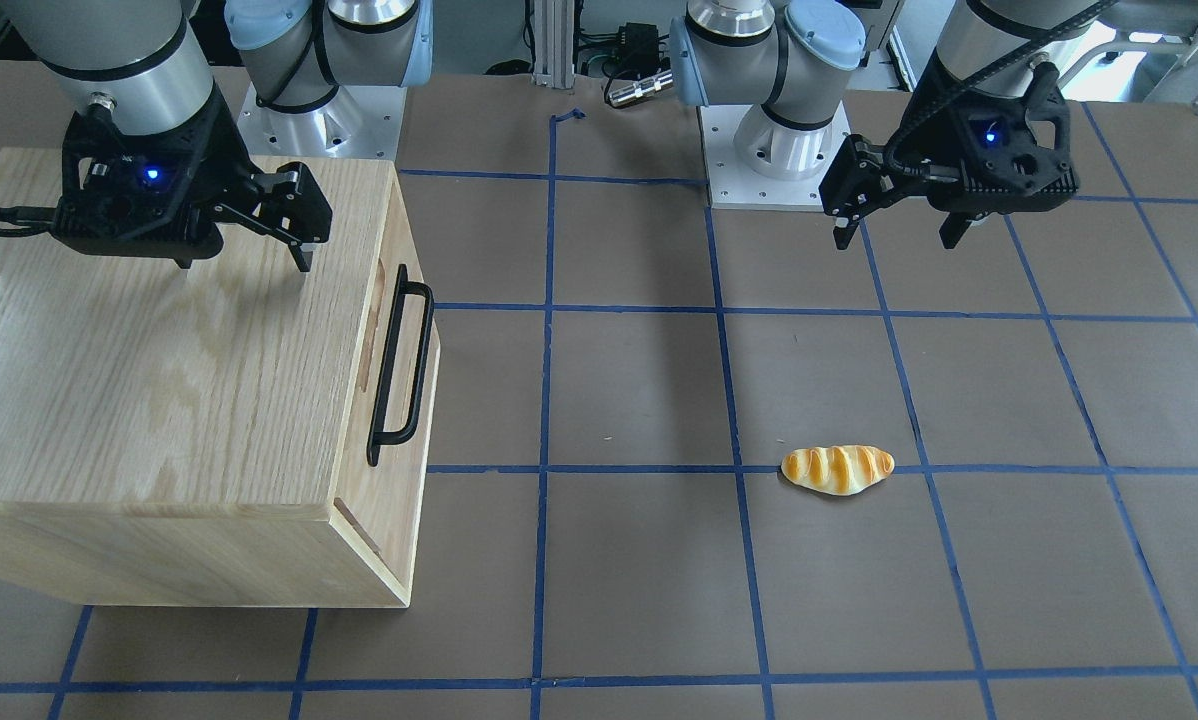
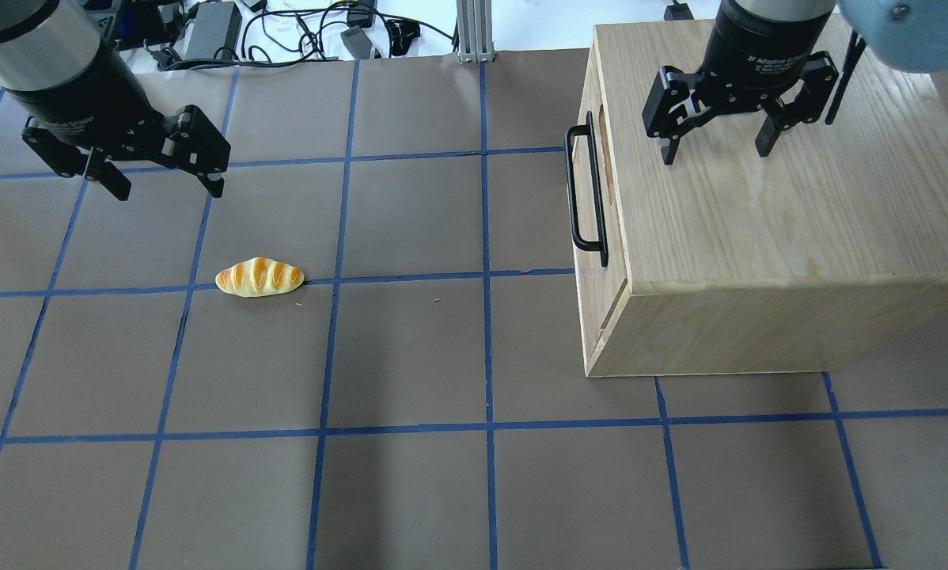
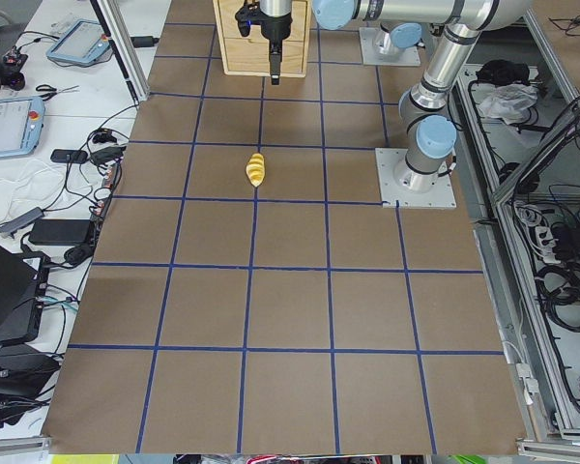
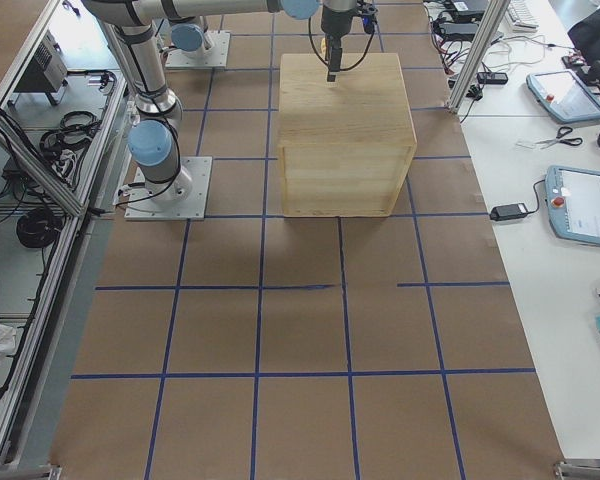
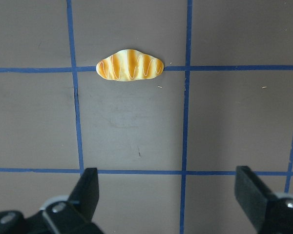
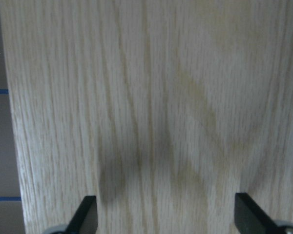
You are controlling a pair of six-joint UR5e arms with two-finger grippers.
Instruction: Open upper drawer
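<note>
The oak cabinet (image 2: 767,229) stands on the robot's right side of the table. Its upper drawer (image 2: 607,237) is closed, and the long black bar handle (image 2: 585,190) faces the table's middle. The handle also shows in the front-facing view (image 1: 399,370). My right gripper (image 2: 715,153) is open and empty, hovering above the cabinet's top (image 6: 156,107), behind the handle edge. My left gripper (image 2: 169,192) is open and empty above the bare table, far from the cabinet.
A toy bread roll (image 2: 259,278) lies on the brown table below the left gripper and shows in the left wrist view (image 5: 130,65). Blue tape lines (image 2: 486,277) grid the table. Cables and power bricks (image 2: 213,28) lie beyond the far edge.
</note>
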